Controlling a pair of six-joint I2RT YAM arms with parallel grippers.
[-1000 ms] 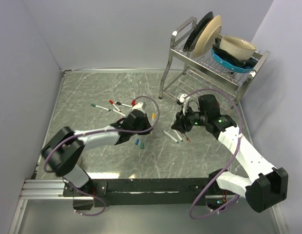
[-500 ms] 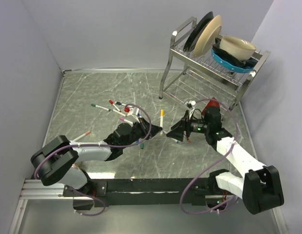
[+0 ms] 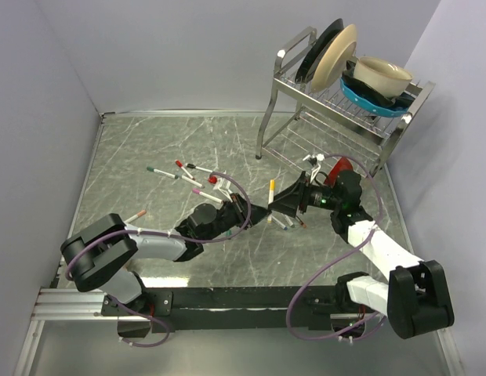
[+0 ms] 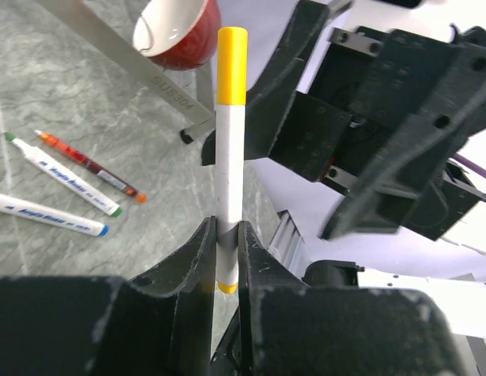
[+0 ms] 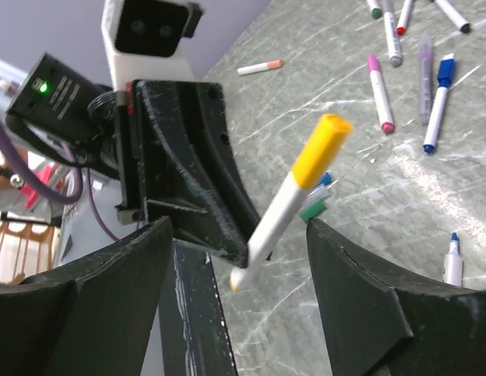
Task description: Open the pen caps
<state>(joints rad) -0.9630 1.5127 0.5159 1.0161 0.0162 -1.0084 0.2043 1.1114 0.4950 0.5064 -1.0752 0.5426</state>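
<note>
Brought closer since prev. frame: left claw, with the pen; right claw [image 3: 288, 200], jaws wide, now set either side of the yellow cap [image 4: 232, 66]; contact can't be told. Pen [image 4: 227, 168] is held level above mid-worktop [image 3: 149, 149] by left claw [image 4: 225, 235], clamped narrow on it. Cap not yet off; pull judged next.

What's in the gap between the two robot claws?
A white pen with a yellow cap, pinched by the left gripper. The open right gripper sits either side of it, apparently not touching, in the right wrist view.

grey marbled table [image 3: 141, 141] carries scattered markers [image 5: 381, 98], loose caps [image 5: 312, 210] and a dish rack [image 3: 337, 102].
</note>
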